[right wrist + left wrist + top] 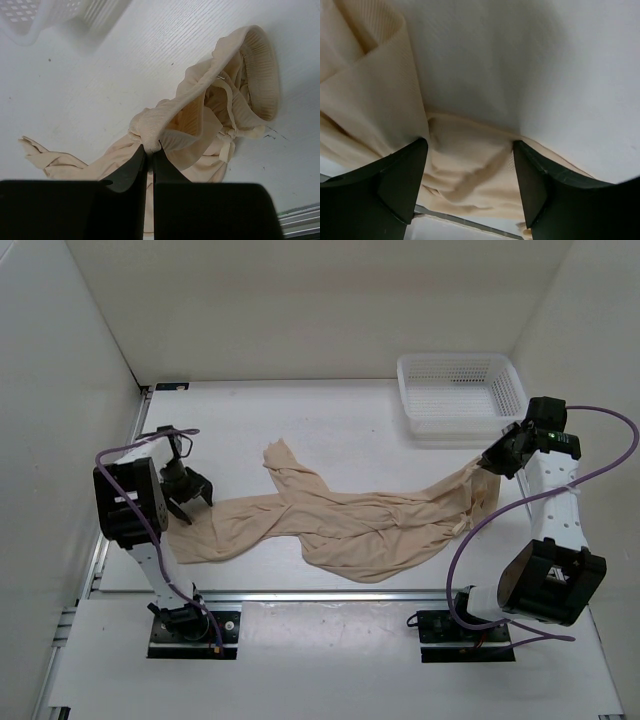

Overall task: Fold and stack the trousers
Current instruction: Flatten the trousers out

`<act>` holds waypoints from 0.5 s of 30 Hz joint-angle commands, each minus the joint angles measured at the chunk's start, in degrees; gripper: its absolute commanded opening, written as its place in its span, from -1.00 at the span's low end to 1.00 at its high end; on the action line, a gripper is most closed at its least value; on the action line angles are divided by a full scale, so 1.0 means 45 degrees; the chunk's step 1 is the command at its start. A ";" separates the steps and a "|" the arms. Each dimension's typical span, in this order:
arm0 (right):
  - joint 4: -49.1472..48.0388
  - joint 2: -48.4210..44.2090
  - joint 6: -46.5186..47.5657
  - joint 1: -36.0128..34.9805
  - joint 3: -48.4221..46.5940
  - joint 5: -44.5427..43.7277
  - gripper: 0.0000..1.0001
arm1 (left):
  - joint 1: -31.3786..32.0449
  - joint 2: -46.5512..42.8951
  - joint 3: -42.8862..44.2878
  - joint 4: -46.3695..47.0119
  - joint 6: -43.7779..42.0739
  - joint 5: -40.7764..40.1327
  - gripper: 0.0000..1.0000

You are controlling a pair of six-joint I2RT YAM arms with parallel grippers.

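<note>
Across tabletop (300,420), from right claw (149,151) over to left claw (470,145): trousers (350,525), spread loose, legs crossed, unfolded. Folding and stacking all left. Right claw clamped on trousers' waistband (260,70); left claw apart, leg end between fingers (395,185).

Trousers (350,530): thin, matt beige cloth, wrinkled; ribbed waistband. Basket (455,426), upper right: white plastic mesh. Table (330,420): matt white.
</note>
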State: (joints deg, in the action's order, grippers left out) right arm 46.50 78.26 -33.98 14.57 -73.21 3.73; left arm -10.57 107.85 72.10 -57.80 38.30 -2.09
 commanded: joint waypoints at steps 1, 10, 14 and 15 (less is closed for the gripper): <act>-0.0197 -0.0008 0.0246 0.0044 -0.0040 -0.0164 -1.00 | 0.0083 0.0328 -0.0259 0.0501 -0.0114 0.0190 0.60; -0.0080 0.0226 0.0246 0.0044 -0.0390 -0.0280 -1.00 | 0.0083 0.0622 0.0051 0.0561 -0.0231 0.0462 -0.79; 0.0194 0.0226 0.0246 0.0044 -0.0704 -0.0574 -1.00 | 0.0083 -0.1069 0.1589 -0.0724 -0.0231 -0.0218 -0.79; 0.0329 0.0226 0.0246 0.0044 -0.1052 -0.0729 -1.00 | 0.0083 -0.1444 0.2021 -0.1078 -0.0231 -0.0374 -0.79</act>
State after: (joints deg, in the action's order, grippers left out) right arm 47.00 79.29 -33.95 14.57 -73.67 2.35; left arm -10.37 109.56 74.96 -60.05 37.47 -0.91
